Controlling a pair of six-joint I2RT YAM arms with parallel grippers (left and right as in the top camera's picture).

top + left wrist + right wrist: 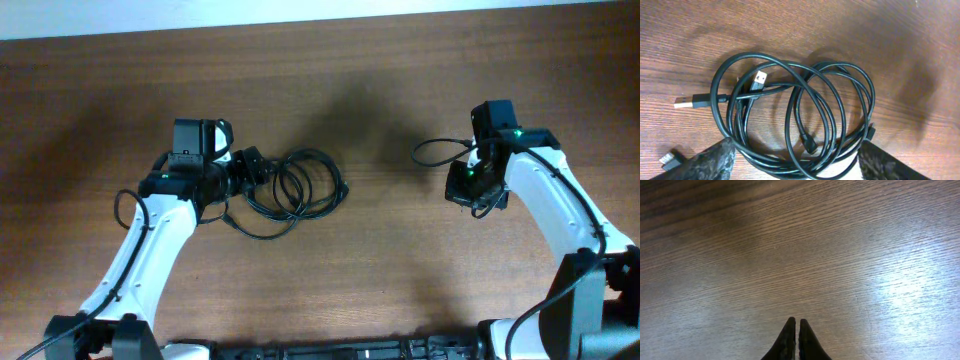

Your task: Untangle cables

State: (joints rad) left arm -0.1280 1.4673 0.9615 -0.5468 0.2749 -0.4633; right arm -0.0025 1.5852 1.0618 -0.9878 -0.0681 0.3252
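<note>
Overhead first: the left arm (150,240) comes up from the bottom-left corner and bends in toward the middle. The left gripper (252,166) sits right at the left edge of the cables (295,190), which lie in one loose black coil on the wooden table (380,270), a bit left of centre. The right arm (555,200) reaches up from bottom-right, and the right gripper (468,188) is well apart from the coil, over bare wood.

Left wrist cam: the left gripper (796,145) is spread wide, and the near side of the cables (796,107) runs between its fingers (715,160). Can't tell if the pads actually touch anything. One USB plug (687,102) sticks out left of the coil, and a small plug (810,146) lies inside the loops.

Right wrist cam: the right gripper (795,321) has its tips pressed together with nothing in them, just table (840,255) below.
</note>
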